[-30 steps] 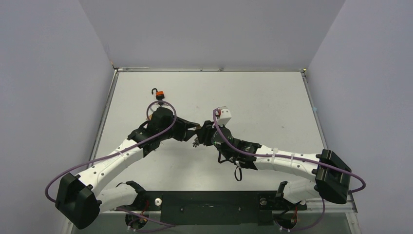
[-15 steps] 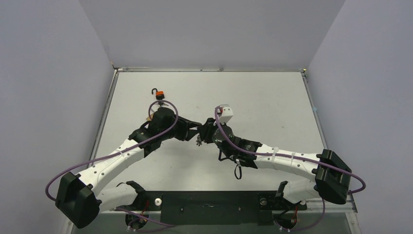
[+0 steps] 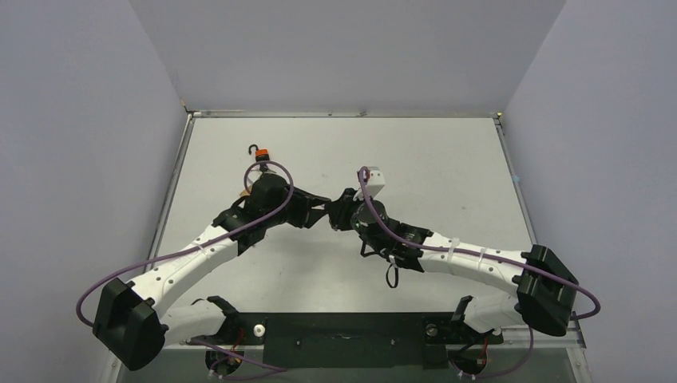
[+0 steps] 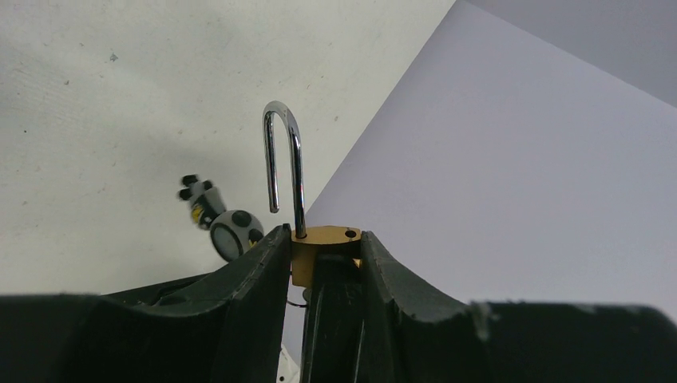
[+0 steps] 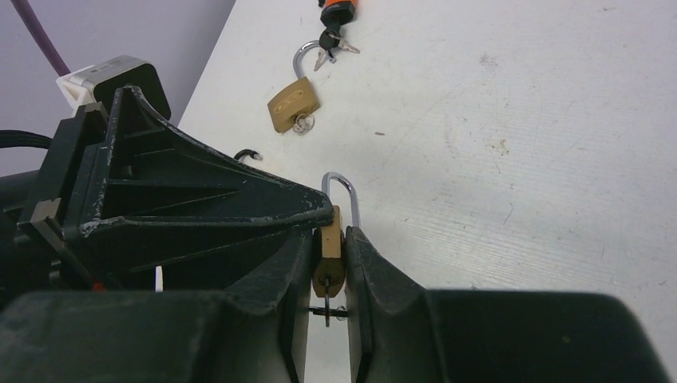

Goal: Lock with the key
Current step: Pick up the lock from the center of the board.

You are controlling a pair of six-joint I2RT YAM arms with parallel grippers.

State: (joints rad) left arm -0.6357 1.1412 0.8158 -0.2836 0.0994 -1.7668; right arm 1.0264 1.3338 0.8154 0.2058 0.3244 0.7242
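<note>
Left wrist view: my left pincer (image 4: 323,234) is clamped on the brass padlock (image 4: 326,238), held up off the bench (image 4: 96,96). Its chrome shackle (image 4: 294,159) stands open, 1 leg seated in the body, the other free. Right wrist view: my right pincer (image 5: 329,243) is closed in on the same lock's flat sides, just below the left fingertip. A small key (image 5: 327,308) sticks out of its bottom btwn my fingers. Top view: both pincers meet tip to tip near bench centre. Further back lies a 2nd brass padlock (image 5: 294,102) w/ keys, shackle open, and beyond it an orange padlock (image 3: 262,157).
</note>
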